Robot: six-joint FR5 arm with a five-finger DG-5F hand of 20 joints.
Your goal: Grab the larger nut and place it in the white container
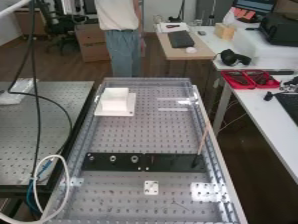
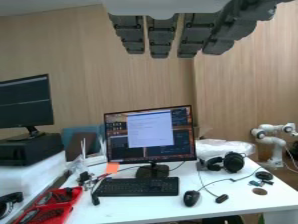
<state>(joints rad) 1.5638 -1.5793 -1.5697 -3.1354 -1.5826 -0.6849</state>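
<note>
On the flat black bar [image 1: 169, 162] in the high view stands the larger nut [image 1: 113, 158], between the smaller nut [image 1: 91, 158] and the bearing [image 1: 134, 159]. The white container [image 1: 116, 102] is farther up the bench, toward its far left corner. In the wrist view the hand [image 2: 161, 35] hangs with its dark fingers straight and side by side, nothing held, facing a desk and a wall away from the parts.
A thin stick [image 1: 203, 141] leans up from the bar's right part. A small white plate [image 1: 151, 187] lies on the perforated bench nearer than the bar. Cables [image 1: 38, 115] hang at the left. A monitor [image 2: 151, 135] stands on the desk.
</note>
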